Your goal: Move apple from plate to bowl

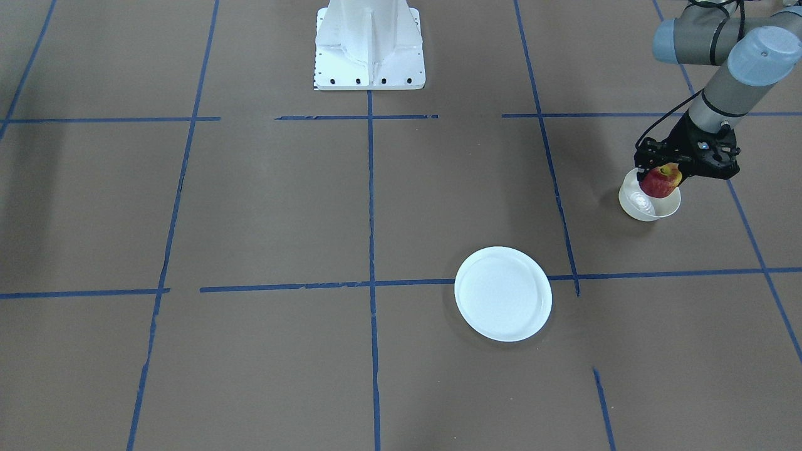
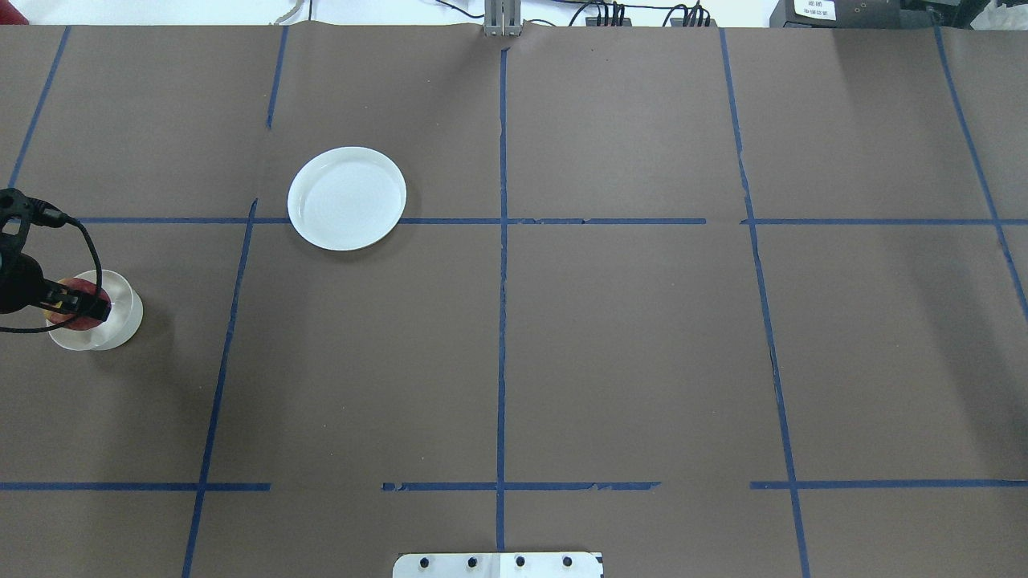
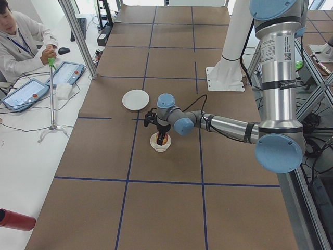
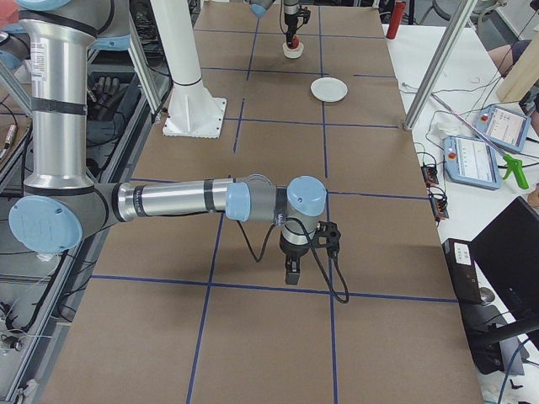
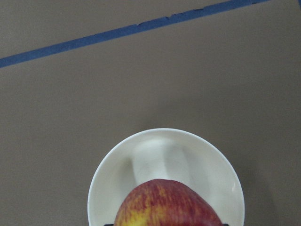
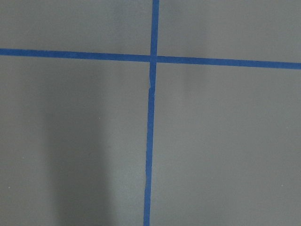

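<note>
The red apple [image 1: 661,181] with a yellow patch sits between the fingers of my left gripper [image 1: 662,178], which is shut on it. It hangs just above the small white bowl [image 1: 645,205], over the bowl's middle. In the left wrist view the apple [image 5: 167,205] fills the bottom edge above the bowl [image 5: 160,155]. The flat white plate [image 1: 503,293] lies bare toward the table's middle, and in the overhead view the plate [image 2: 347,198] lies well apart from the bowl [image 2: 112,321]. My right gripper [image 4: 290,273] hangs over bare table far from both; I cannot tell its state.
Brown paper with blue tape lines covers the table [image 2: 626,337]. The robot's white base [image 1: 369,47] stands at the middle of the robot's side. An operator [image 3: 21,41] sits beside tablets past the table's far side.
</note>
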Controlling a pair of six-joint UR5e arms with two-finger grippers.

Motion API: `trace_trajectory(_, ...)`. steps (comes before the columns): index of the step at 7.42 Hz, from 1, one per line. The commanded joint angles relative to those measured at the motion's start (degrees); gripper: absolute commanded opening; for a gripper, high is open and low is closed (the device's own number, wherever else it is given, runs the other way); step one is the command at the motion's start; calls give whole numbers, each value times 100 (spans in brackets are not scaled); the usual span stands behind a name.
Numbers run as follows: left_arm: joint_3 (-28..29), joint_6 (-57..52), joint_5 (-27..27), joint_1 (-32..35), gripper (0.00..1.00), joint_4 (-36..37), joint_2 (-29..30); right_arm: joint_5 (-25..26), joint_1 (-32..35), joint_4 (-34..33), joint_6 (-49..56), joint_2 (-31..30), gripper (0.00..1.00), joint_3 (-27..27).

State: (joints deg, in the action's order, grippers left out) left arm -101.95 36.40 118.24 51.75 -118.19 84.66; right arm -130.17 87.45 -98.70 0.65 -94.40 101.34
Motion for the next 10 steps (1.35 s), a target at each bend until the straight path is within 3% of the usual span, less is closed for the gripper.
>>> trace_trajectory(1,140,-19,-2,2,82,-2,129,0,0,0,-4,0,100,9)
trace_trajectory(2,166,-19,-2,11,100,-2,129,0,0,0,-4,0,100,0)
trace_trajectory(6,-236,-45,33,307,97,59,50,0,0,0,5,0,100,9)
trace_trajectory(8,-221,-516,539,1315,94,121,50,0,0,0,-4,0,100,9)
trace_trajectory(10,-212,-2609,822,2789,94,1580,128,0,0,0,5,0,100,0)
